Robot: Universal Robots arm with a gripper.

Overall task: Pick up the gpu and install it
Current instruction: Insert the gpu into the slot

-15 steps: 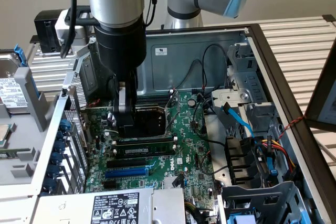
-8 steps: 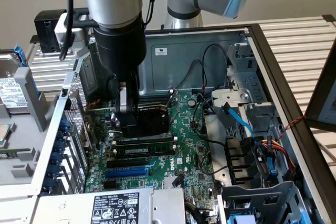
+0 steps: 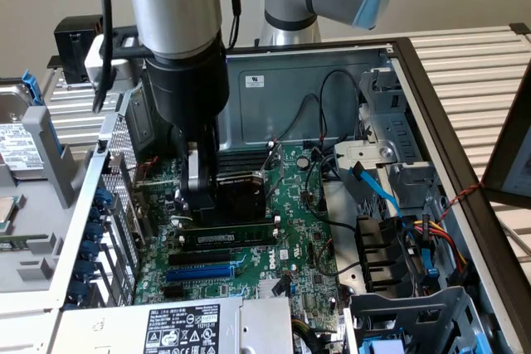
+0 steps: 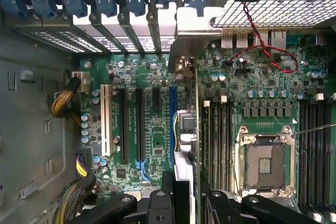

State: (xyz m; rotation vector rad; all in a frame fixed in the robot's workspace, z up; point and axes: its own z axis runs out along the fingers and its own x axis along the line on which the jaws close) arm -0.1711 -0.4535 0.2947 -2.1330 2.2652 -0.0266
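1. Holding the gpu (image 3: 242, 192) inside the open computer case (image 3: 274, 80), hung low over the green motherboard (image 3: 290, 230) on the gripper (image 3: 207, 201).
2. Pinched the gpu (image 4: 185, 129) from both of its flat faces, with the jaws pressed on it and no gap to be seen between finger and board at the gripper (image 4: 191, 200).
3. Carried it standing on its long edge, thin as a line from the wrist camera, just beside the long blue slot (image 4: 172, 114).
4. Had the silver end bracket (image 4: 197, 32) turned toward the row of blue latches (image 4: 105, 1) at the rear wall of the case.
5. Lay between that blue slot on one side and the bare processor socket (image 4: 262, 161) on the other, with the socket well apart from it.
6. Could not tell whether the lower edge touched a slot or hung just above one, because the shroud and the fingers hid that place.
7. Judged as the installing step: picking up finished, gpu brought over the slot area, seating not confirmed.
8. Judged as needed for seating: lower edge parallel to the slot and exactly over it, bracket in line with its rear opening, then pressure straight down and even along the length, without tilt toward either side.
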